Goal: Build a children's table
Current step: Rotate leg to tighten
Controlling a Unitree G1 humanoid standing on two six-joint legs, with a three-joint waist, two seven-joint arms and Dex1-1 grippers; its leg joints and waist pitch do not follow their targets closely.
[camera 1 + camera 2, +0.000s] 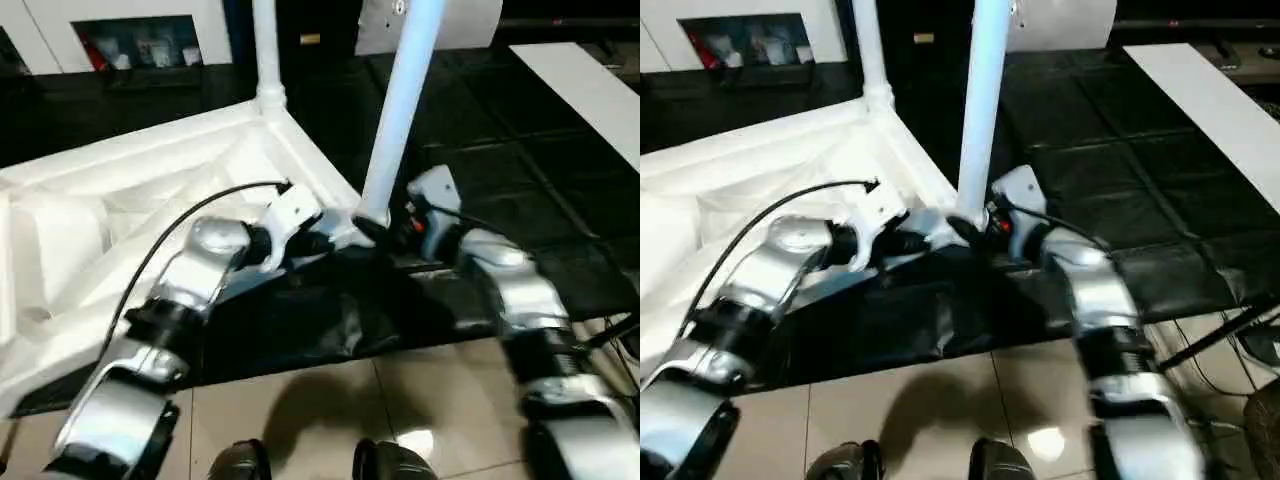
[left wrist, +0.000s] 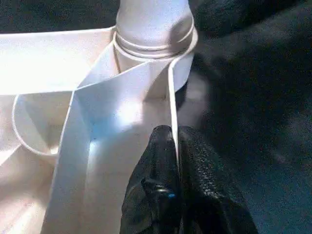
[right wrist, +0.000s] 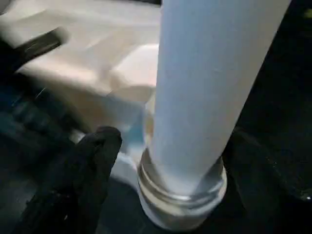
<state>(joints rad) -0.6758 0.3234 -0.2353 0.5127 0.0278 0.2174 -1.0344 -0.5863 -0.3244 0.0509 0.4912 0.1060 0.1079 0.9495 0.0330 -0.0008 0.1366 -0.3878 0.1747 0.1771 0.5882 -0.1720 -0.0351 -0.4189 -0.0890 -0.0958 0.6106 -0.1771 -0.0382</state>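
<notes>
The children's table top (image 1: 110,200) lies upside down on the black workbench, ribbed underside up. One white leg (image 1: 266,50) stands in the far corner socket. A second leg (image 1: 398,120) stands in the near corner socket (image 3: 180,200). My left gripper (image 2: 176,161) is shut on the thin rim wall (image 2: 171,102) of the top, just beside that near socket. My right gripper (image 3: 178,165) is open around the base of the near leg, its fingers (image 3: 92,161) standing apart from the leg on both sides. In the head view, both grippers meet at that corner (image 1: 360,232).
A long white board (image 1: 590,90) lies at the right on the black workbench (image 1: 500,140). Beige floor tiles (image 1: 330,400) and my feet (image 1: 240,462) show below the bench's front edge. A black cable (image 1: 190,215) arcs over my left forearm.
</notes>
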